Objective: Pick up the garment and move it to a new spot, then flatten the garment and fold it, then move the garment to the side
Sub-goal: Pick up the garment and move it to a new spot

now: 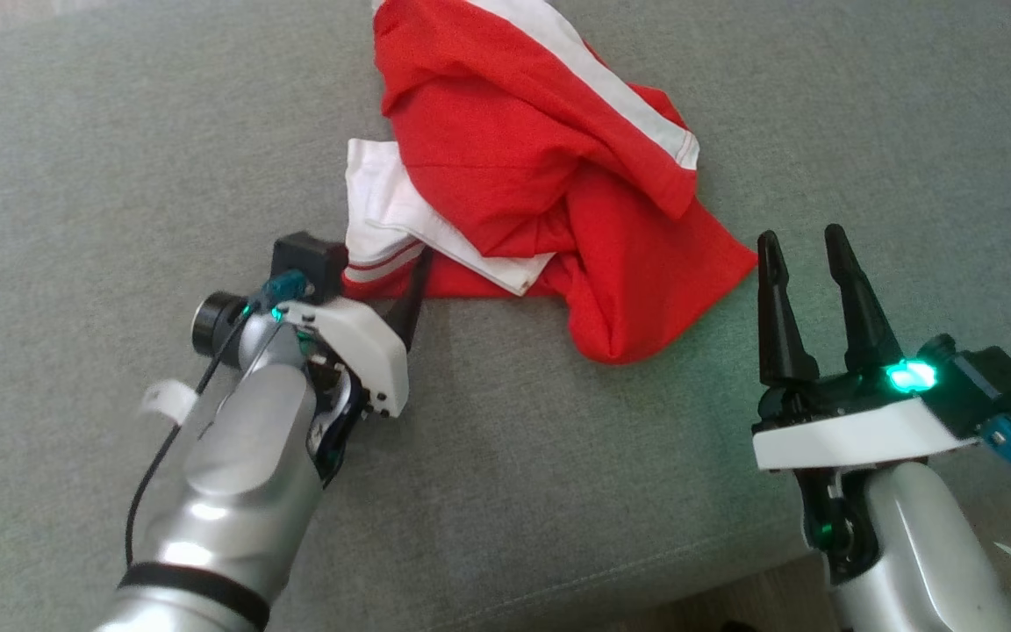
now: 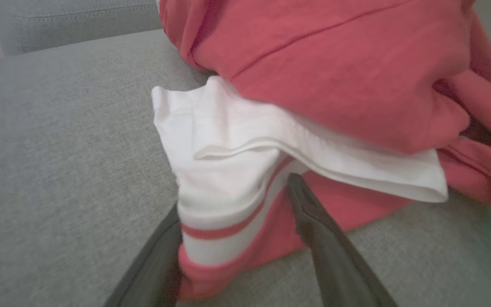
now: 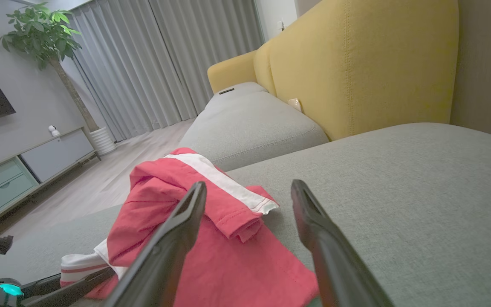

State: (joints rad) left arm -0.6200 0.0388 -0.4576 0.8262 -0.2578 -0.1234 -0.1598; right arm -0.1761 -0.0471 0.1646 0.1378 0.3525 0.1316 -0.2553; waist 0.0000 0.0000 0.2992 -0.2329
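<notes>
The garment (image 1: 532, 167), red with white stripes, lies crumpled on the grey sofa cushion (image 1: 119, 175) at the upper middle of the head view. My left gripper (image 1: 383, 279) stands open at its near-left end. In the left wrist view its fingers (image 2: 313, 221) straddle the white, red-striped cuff (image 2: 220, 200), which lies between the jaws. My right gripper (image 1: 808, 250) is open and holds nothing. It hovers just right of the garment's red corner (image 1: 725, 263). In the right wrist view the garment (image 3: 228, 256) lies just beyond the right gripper (image 3: 249, 198).
The cushion's front seam and edge (image 1: 611, 579) run along the bottom, with floor beyond. The right wrist view shows a yellow backrest (image 3: 356, 64), a second grey cushion (image 3: 249, 123), a potted plant (image 3: 41, 30), curtains (image 3: 151, 55) and a low cabinet (image 3: 24, 170).
</notes>
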